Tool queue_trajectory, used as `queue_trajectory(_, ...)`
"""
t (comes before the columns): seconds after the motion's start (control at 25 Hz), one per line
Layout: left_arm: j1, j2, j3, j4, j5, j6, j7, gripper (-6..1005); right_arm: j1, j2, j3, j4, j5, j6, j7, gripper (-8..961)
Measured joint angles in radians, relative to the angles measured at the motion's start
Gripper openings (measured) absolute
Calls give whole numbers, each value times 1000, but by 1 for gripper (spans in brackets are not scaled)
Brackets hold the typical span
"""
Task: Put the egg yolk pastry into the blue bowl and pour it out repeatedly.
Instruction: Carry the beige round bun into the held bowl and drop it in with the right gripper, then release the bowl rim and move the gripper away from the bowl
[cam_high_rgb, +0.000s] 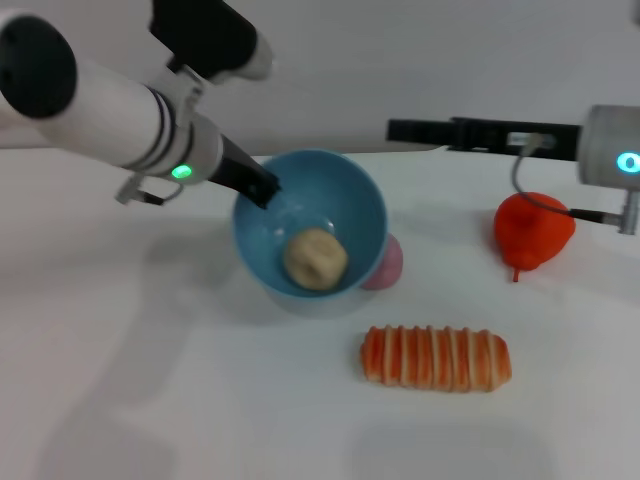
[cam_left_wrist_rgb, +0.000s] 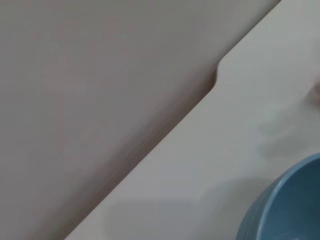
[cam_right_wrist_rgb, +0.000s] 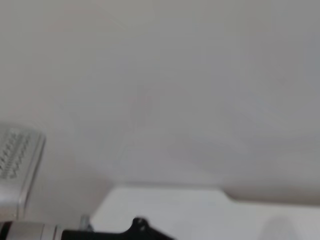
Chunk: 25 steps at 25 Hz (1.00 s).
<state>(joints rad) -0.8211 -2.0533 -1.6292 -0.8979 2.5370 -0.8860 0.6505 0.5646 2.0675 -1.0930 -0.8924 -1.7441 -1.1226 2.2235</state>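
Blue bowl (cam_high_rgb: 310, 228): light blue, round, deep. Tilted, its opening turned toward the camera in the head view; one side is raised at the rim where the left hand holds it. A curved part of its outer wall (cam_left_wrist_rgb: 280, 210) shows in the left wrist view.

Egg yolk pastry (cam_high_rgb: 315, 258): pale beige lump, slightly creased. Lies inside the blue bowl, against the lower part of the inner wall.

Left hand (cam_high_rgb: 262, 187): dark fingers clamped on the bowl's upper-left rim. The white arm behind it carries a lit green light.

Right hand (cam_high_rgb: 402, 130): dark, held level above the far side of the table, well apart from the bowl. Whether its fingers are apart or together cannot be told.

Pink ball (cam_high_rgb: 386, 264): partly hidden behind the bowl's right side, touching or just beside it.

Striped bread (cam_high_rgb: 436, 358): long, orange and cream bands, lying flat on the table in front of the bowl.

Red object (cam_high_rgb: 533, 232): rounded with a pointed lower tip, on the table to the right, below the right arm.

Table (cam_high_rgb: 150, 380): white, plain.
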Motion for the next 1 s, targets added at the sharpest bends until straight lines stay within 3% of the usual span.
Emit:
queue_trajectory(0.08, -14, 0, -33, 4, 34, -31, 0, -1, -36, -1, 4, -15, 49, -1, -40, 371)
queue_trajectory(0.16, -27, -2, -32, 23, 56, -36, 0, -1, -60, -1, 4, -38, 58, -2, -65, 552)
queue_trajectory(0.44, -96, -9, -22, 152, 64, -36, 8, -1, -64, 0, -5, -50, 58, 3, -73, 553)
queue_trajectory(1.0, -85, -14, 108, 171, 58, 19, 3, 0, -38, 1, -11, -51, 56, 32, -86, 555)
